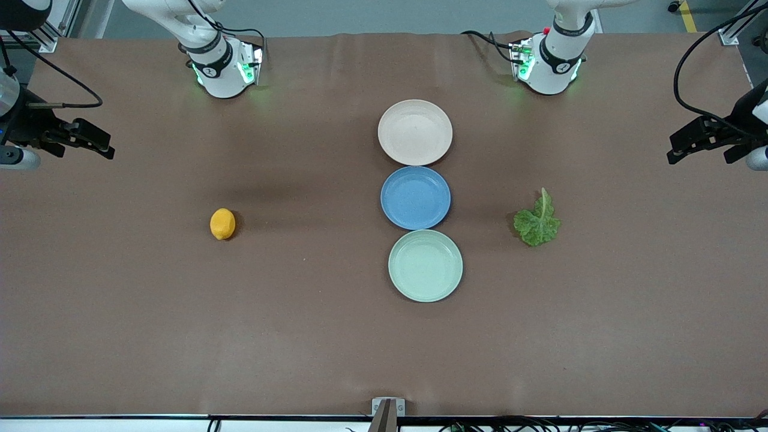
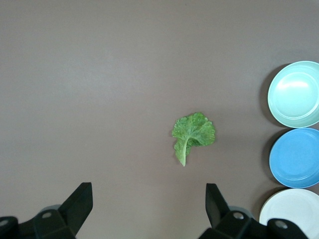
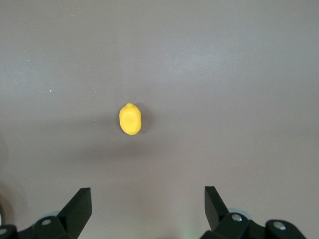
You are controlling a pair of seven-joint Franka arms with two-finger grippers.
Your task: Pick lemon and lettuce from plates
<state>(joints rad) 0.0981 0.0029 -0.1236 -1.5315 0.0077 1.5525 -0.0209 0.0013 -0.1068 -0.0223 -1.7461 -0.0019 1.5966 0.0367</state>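
The lemon (image 1: 222,224) lies on the bare brown table toward the right arm's end, on no plate; it also shows in the right wrist view (image 3: 130,119). The lettuce (image 1: 537,221) lies on the bare table toward the left arm's end and shows in the left wrist view (image 2: 192,134). The cream plate (image 1: 415,132) and the mint plate (image 1: 425,265) are empty. My right gripper (image 1: 81,145) is open and empty, high over its end of the table (image 3: 148,201). My left gripper (image 1: 699,150) is open and empty, high over its own end (image 2: 149,201).
An empty blue plate (image 1: 415,198) sits between the cream and mint plates, the three in a row down the middle of the table. All three show at the edge of the left wrist view, the blue one (image 2: 296,157) in the middle.
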